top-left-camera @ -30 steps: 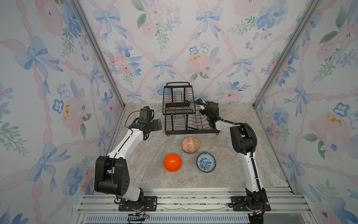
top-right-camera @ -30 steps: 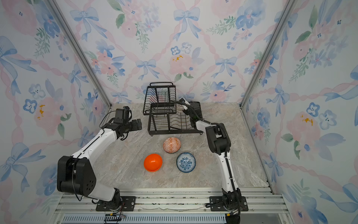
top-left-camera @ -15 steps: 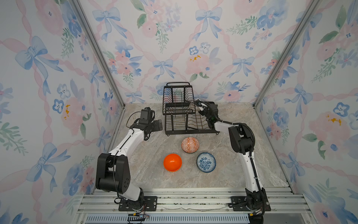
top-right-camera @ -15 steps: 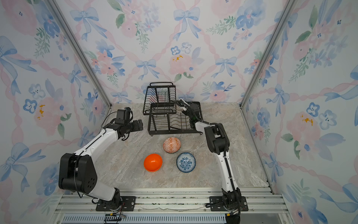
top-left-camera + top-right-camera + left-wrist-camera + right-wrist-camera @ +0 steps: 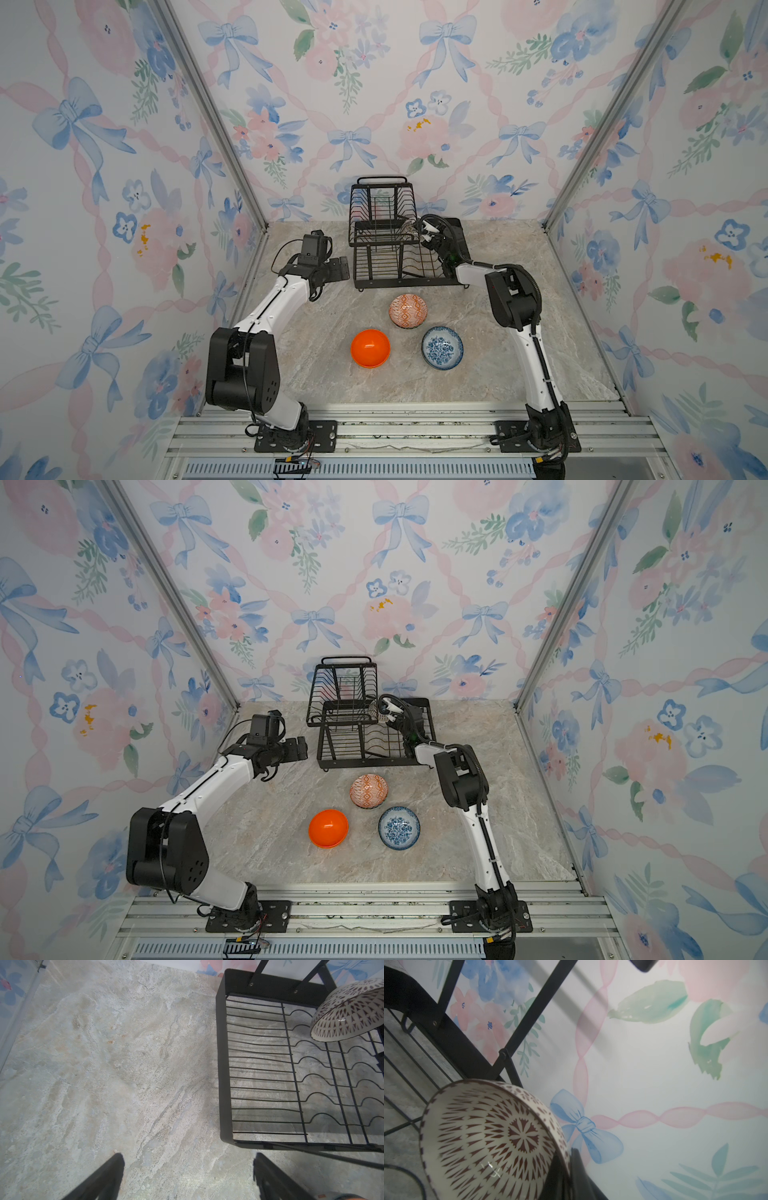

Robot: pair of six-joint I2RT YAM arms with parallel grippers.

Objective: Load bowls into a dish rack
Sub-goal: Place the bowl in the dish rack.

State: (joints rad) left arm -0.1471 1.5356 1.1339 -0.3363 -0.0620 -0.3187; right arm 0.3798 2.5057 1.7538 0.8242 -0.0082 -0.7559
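Marble tabletop (image 5: 316, 374); bowl (image 5: 483, 1138) rim between right fingers (image 5: 579, 1172)

a black wire dish rack (image 5: 411, 285) stands at the far middle. a brown-and-white patterned bowl (image 5: 492, 1138) hangs tilted over its lower tray, just right of its raised basket. nearer sit an orange-and-white bowl (image 5: 408, 310), a plain orange bowl (image 5: 370, 348) to its near left and a blue-and-white bowl (image 5: 442, 347), open side up, to its near right.
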